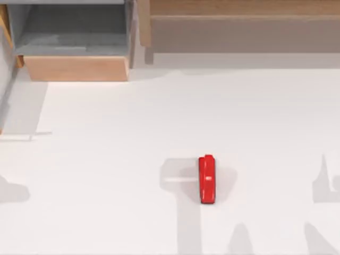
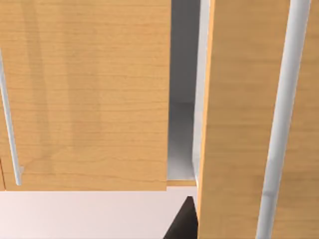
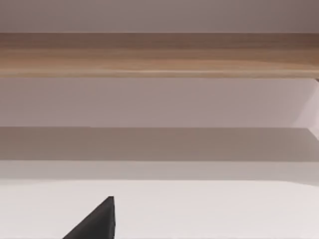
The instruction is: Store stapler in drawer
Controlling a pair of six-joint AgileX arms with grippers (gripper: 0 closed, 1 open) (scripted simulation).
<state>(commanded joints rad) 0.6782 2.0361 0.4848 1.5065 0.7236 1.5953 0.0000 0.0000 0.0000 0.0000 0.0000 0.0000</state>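
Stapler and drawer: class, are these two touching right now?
Apart. The top view shows the stapler lying on bare table, with open table between it and the drawer at far left.

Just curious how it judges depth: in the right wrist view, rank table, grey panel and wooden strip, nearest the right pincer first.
1. Table, just by the right pincer.
2. Grey panel, beyond the table.
3. Wooden strip, atop the panel.

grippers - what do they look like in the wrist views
Little of either is in frame. The left gripper appears as a flat, matte black wedge with a pointed tip, partly hidden behind the tan wooden drawer front. The right gripper is a similar black wedge. No cables or markings are visible.
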